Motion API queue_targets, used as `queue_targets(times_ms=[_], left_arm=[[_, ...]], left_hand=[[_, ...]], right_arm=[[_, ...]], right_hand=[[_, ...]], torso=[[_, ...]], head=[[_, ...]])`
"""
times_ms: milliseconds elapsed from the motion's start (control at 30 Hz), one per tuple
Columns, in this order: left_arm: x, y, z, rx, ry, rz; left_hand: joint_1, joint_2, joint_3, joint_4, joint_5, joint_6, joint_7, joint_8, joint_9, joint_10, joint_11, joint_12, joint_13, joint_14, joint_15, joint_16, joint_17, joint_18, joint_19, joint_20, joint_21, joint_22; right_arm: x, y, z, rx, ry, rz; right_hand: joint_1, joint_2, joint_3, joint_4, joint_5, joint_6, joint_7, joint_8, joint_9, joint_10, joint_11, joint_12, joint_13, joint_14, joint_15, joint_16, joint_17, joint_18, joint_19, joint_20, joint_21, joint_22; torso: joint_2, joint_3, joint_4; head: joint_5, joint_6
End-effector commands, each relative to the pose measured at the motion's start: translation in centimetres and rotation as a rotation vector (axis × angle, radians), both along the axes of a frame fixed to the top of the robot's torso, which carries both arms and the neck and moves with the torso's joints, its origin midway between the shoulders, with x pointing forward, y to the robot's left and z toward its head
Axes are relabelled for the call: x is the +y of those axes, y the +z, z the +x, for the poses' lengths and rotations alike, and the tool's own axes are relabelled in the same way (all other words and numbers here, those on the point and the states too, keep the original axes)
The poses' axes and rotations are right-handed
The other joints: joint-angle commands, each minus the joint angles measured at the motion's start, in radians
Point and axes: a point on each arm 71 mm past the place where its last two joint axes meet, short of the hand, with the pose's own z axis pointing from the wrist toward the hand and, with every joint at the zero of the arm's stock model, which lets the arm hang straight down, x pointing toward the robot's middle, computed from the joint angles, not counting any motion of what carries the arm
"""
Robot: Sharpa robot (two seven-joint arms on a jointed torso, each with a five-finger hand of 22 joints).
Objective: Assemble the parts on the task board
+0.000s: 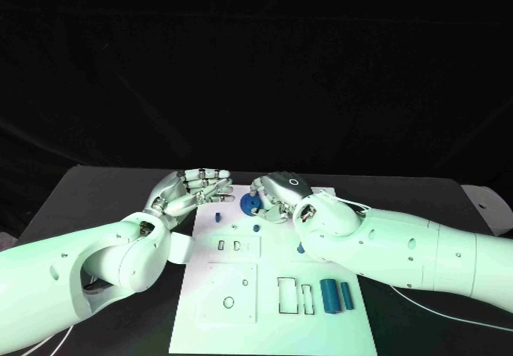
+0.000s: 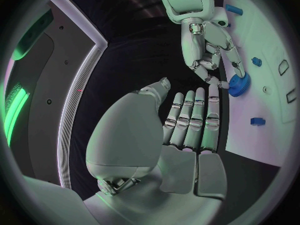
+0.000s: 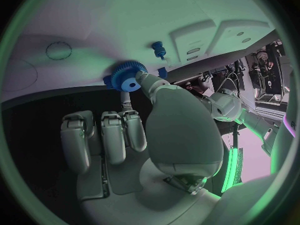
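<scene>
Lying nearest on the task board [image 1: 214,326], two blue cylinders [image 1: 336,294] sat side by side at its right edge. Farther up stood three small blue pieces [image 1: 217,218]. At the board's far end, one blue gear [image 1: 250,206] was pinched in the right hand [image 1: 280,194] between thumb and fingertips. The left hand [image 1: 193,190] hovered just beside it, fingers straight and close together, holding nothing.

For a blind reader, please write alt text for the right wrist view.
The right hand pinches a blue gear at the edge of the white board. A small blue peg stands on the board just beyond the gear.
</scene>
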Motion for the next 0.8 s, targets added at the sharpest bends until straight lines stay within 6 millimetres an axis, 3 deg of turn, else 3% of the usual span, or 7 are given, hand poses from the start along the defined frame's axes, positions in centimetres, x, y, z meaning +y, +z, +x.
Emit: queue_targets(times_ms=[33, 233, 467, 633, 800], left_arm=[[-0.25, 0.18, -0.07, -0.010, -0.015, -0.011], [-0.23, 0.18, -0.08, -0.010, -0.015, -0.010], [-0.22, 0.19, -0.09, -0.009, -0.015, -0.010], [-0.17, 0.20, -0.11, -0.008, -0.013, -0.009], [-0.13, 0.22, -0.14, -0.008, -0.013, -0.009]], left_hand=[[-0.006, 0.001, 0.006, 0.002, 0.005, 0.000, 0.049, -0.004, -0.002, 0.004, 0.002, -0.005, 0.000, -0.007, 0.000, -0.004, 0.001, 0.013, 0.006, 0.003, 0.000, -0.001], [-0.006, 0.001, 0.006, 0.002, 0.005, 0.000, 0.049, -0.004, -0.002, 0.004, 0.002, -0.005, 0.000, -0.007, 0.000, -0.004, 0.001, 0.013, 0.006, 0.003, 0.000, -0.001], [-0.006, 0.000, 0.006, 0.001, 0.005, 0.000, 0.049, -0.004, -0.002, 0.004, 0.002, -0.006, 0.000, -0.008, 0.001, -0.005, 0.001, 0.012, 0.005, 0.003, -0.001, -0.002], [-0.006, 0.000, 0.006, 0.001, 0.005, 0.000, 0.049, -0.004, -0.002, 0.004, 0.002, -0.006, 0.000, -0.008, 0.001, -0.005, 0.001, 0.012, 0.005, 0.003, -0.001, -0.002], [-0.006, 0.000, 0.006, 0.001, 0.005, 0.000, 0.049, -0.004, -0.002, 0.004, 0.002, -0.006, 0.000, -0.008, 0.001, -0.005, 0.001, 0.012, 0.005, 0.003, -0.001, -0.002]], right_arm=[[-0.09, -0.21, 0.30, 0.006, -0.012, -0.023], [0.13, -0.29, 0.49, 0.009, -0.012, -0.025], [0.35, -0.52, 0.64, 0.030, -0.007, -0.035], [0.23, -0.79, 0.74, 0.060, -0.008, -0.051], [0.07, -0.99, 0.80, 0.080, -0.009, -0.067]], right_hand=[[0.001, 0.008, 0.004, 0.003, 0.001, 0.003, 0.002, -0.005, -0.002, 0.032, -0.006, 0.002, 0.181, 0.102, -0.009, 0.003, 0.246, -0.007, 0.105, -0.009, 0.005, 0.263], [-0.016, 0.000, 0.004, 0.010, -0.008, -0.014, 0.009, -0.025, -0.008, 0.023, 0.000, -0.010, 0.173, 0.102, -0.005, 0.002, 0.244, -0.007, 0.105, -0.007, 0.005, 0.263], [-0.084, -0.013, -0.033, 0.055, -0.059, -0.069, 0.029, -0.093, -0.027, 0.010, 0.019, -0.025, 0.161, 0.103, 0.013, 0.005, 0.249, -0.007, 0.105, 0.009, 0.005, 0.263], [-0.154, 0.007, -0.102, 0.133, -0.038, -0.059, 0.031, -0.119, -0.028, 0.012, 0.022, -0.023, 0.164, 0.105, 0.017, 0.009, 0.258, -0.007, 0.105, 0.015, 0.005, 0.263], [-0.180, 0.026, -0.122, 0.145, -0.014, -0.048, 0.029, -0.126, -0.026, 0.014, 0.022, -0.020, 0.167, 0.106, 0.017, 0.011, 0.262, -0.007, 0.105, 0.014, 0.005, 0.263]], torso=[[0.000, -0.0004, 0.0006], [0.000, 0.0000, 0.0002], [0.000, -0.0005, 0.0006], [0.000, 0.0000, -0.0009], [0.000, 0.0002, -0.0017]], head=[[-0.001, -0.001], [-0.001, -0.002], [-0.001, -0.002], [0.000, -0.002], [0.001, -0.003]])
